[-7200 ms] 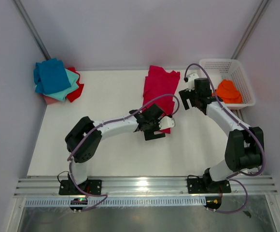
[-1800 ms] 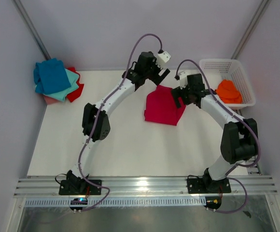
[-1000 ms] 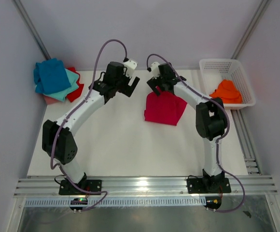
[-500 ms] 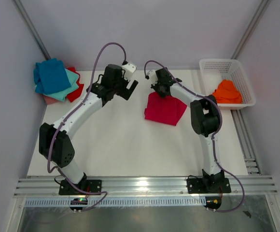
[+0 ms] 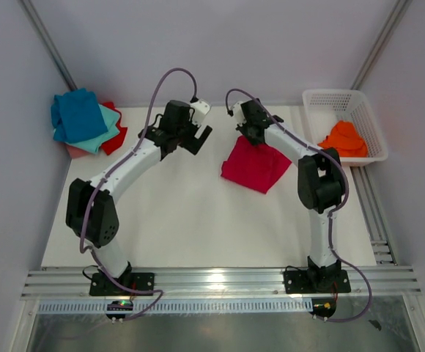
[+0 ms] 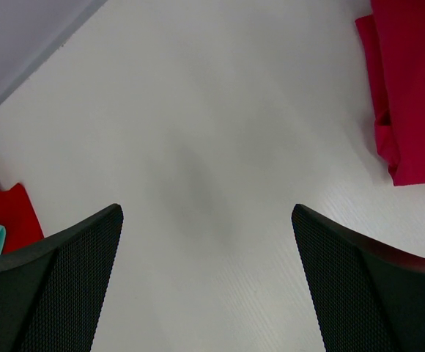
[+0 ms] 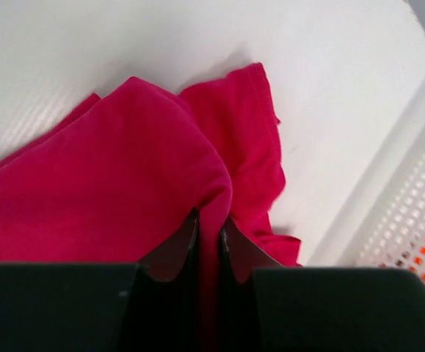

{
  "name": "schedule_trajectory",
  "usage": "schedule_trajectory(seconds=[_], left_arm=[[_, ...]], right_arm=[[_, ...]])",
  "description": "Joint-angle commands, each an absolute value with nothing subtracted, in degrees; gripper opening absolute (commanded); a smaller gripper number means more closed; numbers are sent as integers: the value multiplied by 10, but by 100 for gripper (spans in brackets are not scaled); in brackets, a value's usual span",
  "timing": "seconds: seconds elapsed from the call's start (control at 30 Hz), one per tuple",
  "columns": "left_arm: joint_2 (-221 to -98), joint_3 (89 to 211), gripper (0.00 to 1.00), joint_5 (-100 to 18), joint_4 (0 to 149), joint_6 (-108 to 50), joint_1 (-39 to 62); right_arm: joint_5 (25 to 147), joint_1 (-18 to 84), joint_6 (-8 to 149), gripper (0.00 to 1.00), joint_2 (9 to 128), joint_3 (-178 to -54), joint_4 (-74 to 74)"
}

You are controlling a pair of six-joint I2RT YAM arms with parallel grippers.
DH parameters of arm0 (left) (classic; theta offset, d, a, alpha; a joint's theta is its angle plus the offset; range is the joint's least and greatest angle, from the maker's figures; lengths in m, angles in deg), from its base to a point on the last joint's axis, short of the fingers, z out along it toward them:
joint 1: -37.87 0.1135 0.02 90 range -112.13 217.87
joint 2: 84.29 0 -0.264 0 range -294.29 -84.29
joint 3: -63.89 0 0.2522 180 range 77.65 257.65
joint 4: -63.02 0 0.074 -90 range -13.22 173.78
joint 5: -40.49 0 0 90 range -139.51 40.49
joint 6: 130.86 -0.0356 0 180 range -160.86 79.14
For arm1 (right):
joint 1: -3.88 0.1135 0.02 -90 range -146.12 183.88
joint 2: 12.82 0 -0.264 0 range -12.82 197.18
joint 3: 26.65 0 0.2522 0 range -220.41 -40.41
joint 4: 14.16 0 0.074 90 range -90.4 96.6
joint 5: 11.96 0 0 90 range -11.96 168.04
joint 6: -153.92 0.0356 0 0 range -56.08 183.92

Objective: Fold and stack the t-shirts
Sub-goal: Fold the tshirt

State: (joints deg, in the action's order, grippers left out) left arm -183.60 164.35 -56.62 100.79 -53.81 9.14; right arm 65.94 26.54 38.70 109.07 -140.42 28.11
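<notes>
Right tool (image 7: 209,220) has just nipped the edge of the folded crimson t-shirt (image 7: 110,176) — stacking likely next; left tool (image 6: 207,211) gapes wide.

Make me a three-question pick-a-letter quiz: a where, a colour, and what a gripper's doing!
1. Where is the orange t-shirt? A in the white basket; B on the floor; C hanging on the wall.
2. Top t-shirt on the corner pile? A pink; B blue; C orange.
3. The right gripper is: A wide open; B shut on the crimson t-shirt; C in the basket.
Answers: A, the basket's walls surround it; B, blue covers that pile; B, cloth is pinched between its fingers.
</notes>
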Motion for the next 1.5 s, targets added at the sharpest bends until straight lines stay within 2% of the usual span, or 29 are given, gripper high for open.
schedule_trajectory(seconds=[0.0,0.27,0.53,0.8,1.1,1.47], left_arm=[[-1843,1652,99,-554,985,-541,93],[-1868,1664,99,-549,990,-539,93],[-1876,1672,99,-542,995,-541,93],[-1869,1659,99,-536,1000,-537,93],[-1863,1646,99,-539,999,-541,93],[-1870,1641,98,-542,993,-537,93]], right_arm=[[586,263,401,3,1006,-1387,290],[558,263,413,3,949,-1380,332],[622,263,447,3,918,-1352,374],[684,263,441,3,940,-1377,373],[965,261,430,3,910,-1409,425],[1066,262,466,3,886,-1459,492]])
